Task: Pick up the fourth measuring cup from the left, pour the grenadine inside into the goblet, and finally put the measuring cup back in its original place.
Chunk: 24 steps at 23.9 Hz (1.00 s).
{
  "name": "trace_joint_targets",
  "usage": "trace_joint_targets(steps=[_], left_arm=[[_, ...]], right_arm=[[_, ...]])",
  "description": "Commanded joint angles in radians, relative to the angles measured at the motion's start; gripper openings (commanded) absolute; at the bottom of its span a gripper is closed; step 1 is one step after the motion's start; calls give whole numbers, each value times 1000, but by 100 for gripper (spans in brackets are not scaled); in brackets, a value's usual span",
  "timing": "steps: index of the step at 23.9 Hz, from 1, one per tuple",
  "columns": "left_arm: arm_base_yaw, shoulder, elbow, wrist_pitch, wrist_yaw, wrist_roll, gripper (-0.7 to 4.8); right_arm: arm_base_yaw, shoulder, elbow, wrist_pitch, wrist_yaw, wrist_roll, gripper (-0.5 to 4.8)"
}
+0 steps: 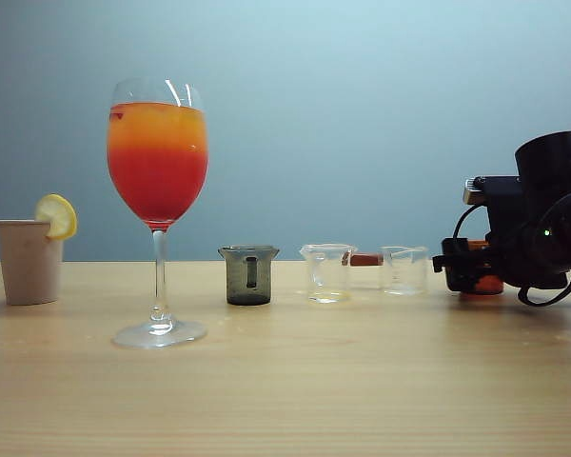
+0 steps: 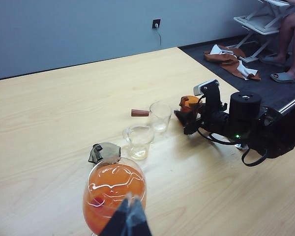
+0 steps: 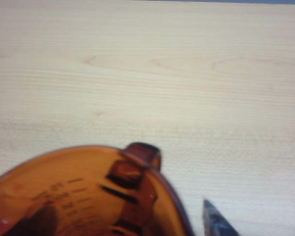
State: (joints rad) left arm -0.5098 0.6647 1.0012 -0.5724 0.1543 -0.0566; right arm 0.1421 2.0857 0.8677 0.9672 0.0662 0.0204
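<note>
On my exterior view the wooden table (image 1: 285, 400) lies bare in front of the row. My right gripper (image 1: 466, 271) sits low at the right end, around the small amber-brown measuring cup (image 3: 88, 196); the arm hides most of it, and I cannot tell its finger state. The tall clear goblet (image 1: 158, 190) holds red under orange. My left gripper (image 2: 128, 221), cropped, hangs above it, fingers together.

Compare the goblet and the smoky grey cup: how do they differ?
The goblet is tall and stemmed; the smoky grey cup is short and squat. The goblet is clear glass, the grey cup dark-tinted. The goblet holds orange-over-red drink; no coloured liquid shows in the grey cup. Both stand upright on the table.
</note>
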Motion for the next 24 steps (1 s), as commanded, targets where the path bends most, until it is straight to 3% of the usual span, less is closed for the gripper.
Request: trace_joint_targets(steps=[1, 4, 10, 24], left_arm=[[0, -2, 7, 12, 0, 3, -5], [0, -2, 7, 12, 0, 3, -5], [0, -3, 7, 12, 0, 3, -5], [0, -3, 7, 12, 0, 3, -5]], right_arm=[[0, -5, 3, 20, -2, 2, 361], [0, -5, 3, 5, -2, 3, 393], [2, -13, 0, -20, -2, 6, 393], [2, -178, -35, -288, -2, 6, 391]])
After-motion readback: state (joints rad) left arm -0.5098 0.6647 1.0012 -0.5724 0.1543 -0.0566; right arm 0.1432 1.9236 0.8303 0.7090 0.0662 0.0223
